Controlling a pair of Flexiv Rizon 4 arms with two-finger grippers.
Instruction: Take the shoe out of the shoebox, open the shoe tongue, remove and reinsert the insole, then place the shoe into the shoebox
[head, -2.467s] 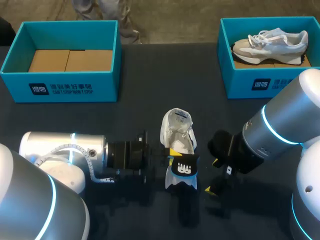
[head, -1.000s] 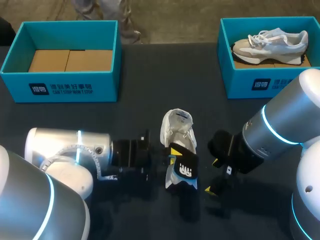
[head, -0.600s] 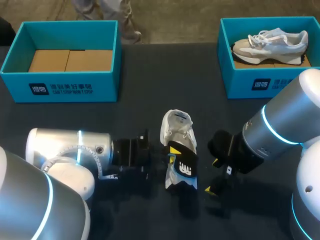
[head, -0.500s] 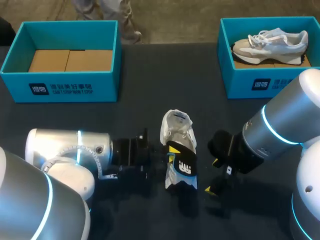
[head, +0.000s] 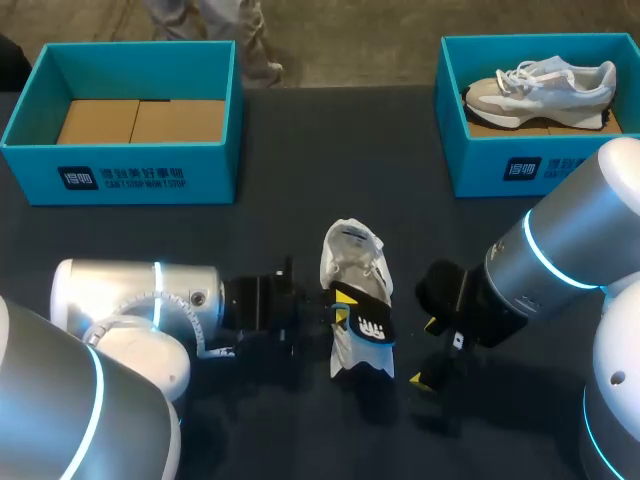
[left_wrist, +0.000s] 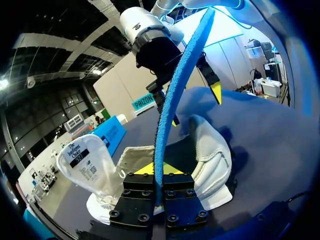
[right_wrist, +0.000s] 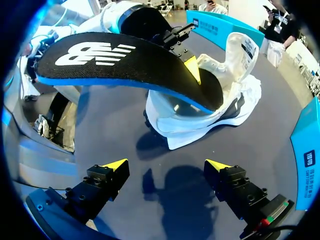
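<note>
- Two teal shoeboxes stand at the far edge of the table (head: 290, 150), well beyond both sets of fingers. The left shoebox (head: 120, 178) shows only its cardboard floor.
- Left fingers (left_wrist: 141, 192) come in low from the left and are clenched on the insole (left_wrist: 172, 100), one pad on each face, gripping it at its edge.
- From those fingers the insole rises on edge, black on top and blue beneath. Its forward end seems to sit down inside the shoe's opening, though the overhead view is too dark there to be sure.
- Just ahead of the left fingers, the white shoe (head: 352, 262) rests on the table between the two arms, its tongue (left_wrist: 82, 160) folded up and back.
- Right fingers (right_wrist: 102, 182) hang spread and empty over bare table, just to the right of the shoe and touching nothing.
- Far beyond the right fingers, the right shoebox (head: 500, 165) holds a second shoe (head: 545, 90), grey and white, lying on its side.
</note>
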